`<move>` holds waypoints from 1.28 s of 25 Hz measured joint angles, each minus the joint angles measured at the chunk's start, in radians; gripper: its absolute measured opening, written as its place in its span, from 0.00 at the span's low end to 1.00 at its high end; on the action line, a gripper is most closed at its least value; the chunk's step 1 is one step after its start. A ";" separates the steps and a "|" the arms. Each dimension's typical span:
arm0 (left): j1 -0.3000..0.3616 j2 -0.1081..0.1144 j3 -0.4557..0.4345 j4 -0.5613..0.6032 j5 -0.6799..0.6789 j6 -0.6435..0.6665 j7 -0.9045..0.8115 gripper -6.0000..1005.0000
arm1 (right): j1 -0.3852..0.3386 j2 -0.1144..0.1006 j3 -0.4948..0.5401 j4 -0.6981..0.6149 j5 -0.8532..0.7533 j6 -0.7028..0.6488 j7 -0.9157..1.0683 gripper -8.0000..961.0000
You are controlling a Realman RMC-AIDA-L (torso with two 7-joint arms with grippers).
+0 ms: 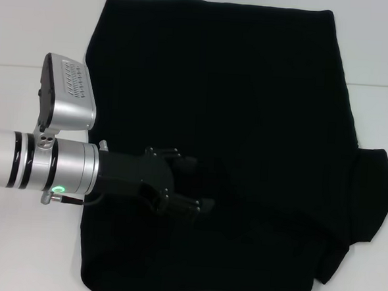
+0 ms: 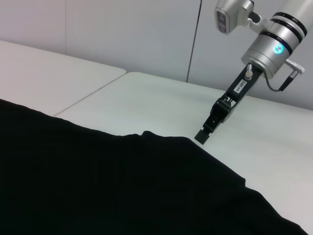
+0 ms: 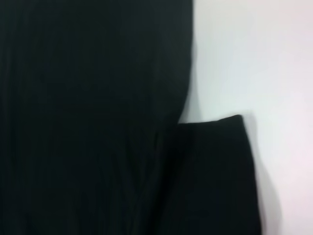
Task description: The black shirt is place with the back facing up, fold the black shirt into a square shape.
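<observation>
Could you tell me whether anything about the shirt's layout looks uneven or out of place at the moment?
Yes: the black shirt lies lopsided. On the robot's right a sleeve sticks out flat on the table, while no sleeve shows on the left. The left gripper is over the shirt's near left part; the right gripper is low at the right sleeve's edge.

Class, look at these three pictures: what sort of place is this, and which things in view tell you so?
Probably a lab or test room. A black shirt lies spread on a plain white table, with bare pale wall panels behind. The left tool reaches over the shirt; the right tool hangs above the table.
</observation>
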 joint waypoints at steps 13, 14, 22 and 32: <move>-0.001 -0.002 0.000 0.000 0.000 0.000 0.000 0.93 | -0.001 0.002 -0.007 0.006 0.000 0.008 0.005 0.34; -0.001 -0.001 0.000 0.000 0.000 0.000 0.000 0.93 | -0.001 0.003 -0.007 0.006 0.000 0.010 0.006 0.35; -0.002 0.000 0.000 0.000 0.000 -0.006 0.000 0.92 | 0.004 0.007 -0.008 0.034 0.000 0.044 0.018 0.41; -0.002 0.000 0.000 0.002 0.000 -0.010 0.000 0.92 | 0.007 0.016 -0.009 0.035 0.000 0.058 0.014 0.36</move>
